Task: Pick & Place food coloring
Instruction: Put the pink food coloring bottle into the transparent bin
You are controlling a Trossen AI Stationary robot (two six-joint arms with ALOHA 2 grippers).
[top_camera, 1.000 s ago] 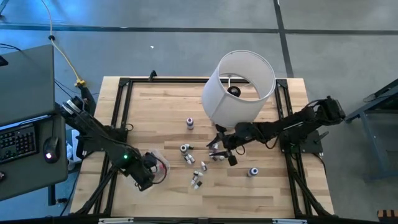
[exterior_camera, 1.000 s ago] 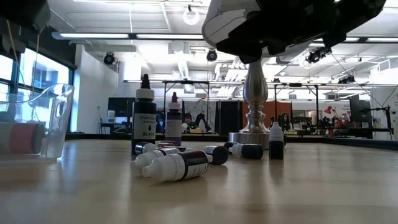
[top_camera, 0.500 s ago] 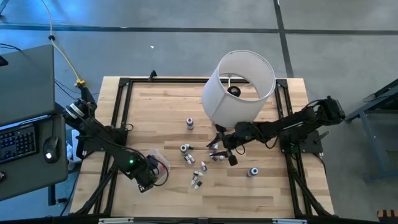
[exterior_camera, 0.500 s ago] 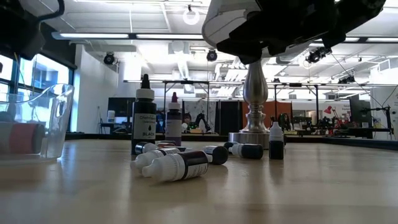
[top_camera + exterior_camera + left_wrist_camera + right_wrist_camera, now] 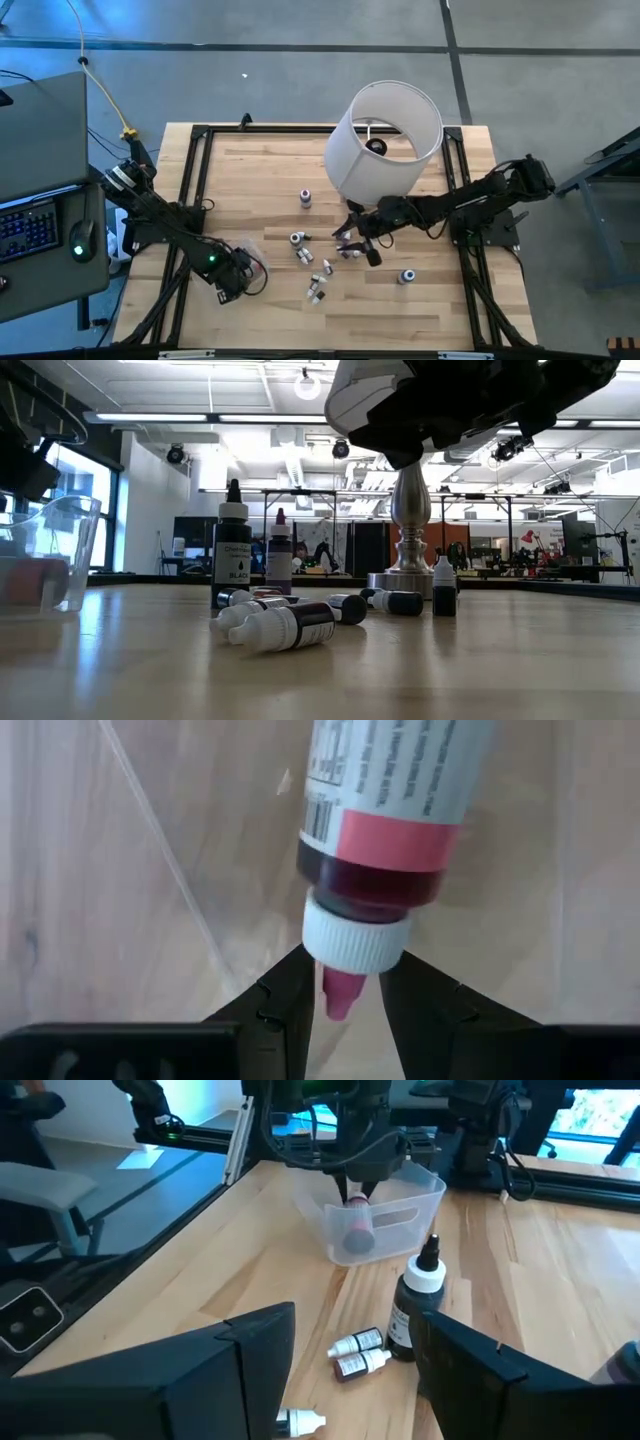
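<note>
Vs a second ago: left hand (image 5: 228,285) had shifted slightly toward the near-left corner of the surface (image 5: 260,160), and the clear plastic tub (image 5: 45,555) had slid left in the low view. Right arm and the loose bottles hadn't moved.

Left hand sat inside the tub, fingers (image 5: 285,1000) partly open, at the white cap of a pink-banded food coloring bottle (image 5: 385,830); that bottle lay in the tub. Right wrist view confirmed this, with the white cap (image 5: 357,1230) at the tub wall.

Right hand (image 5: 355,243) hovered partly open above the bottle cluster (image 5: 320,262) mid-surface, in front of the lampshade (image 5: 383,140), holding nothing. One black-labelled bottle (image 5: 232,550) stood upright; several lay on their sides. A blue-capped one (image 5: 407,276) sat apart to the right.
</note>
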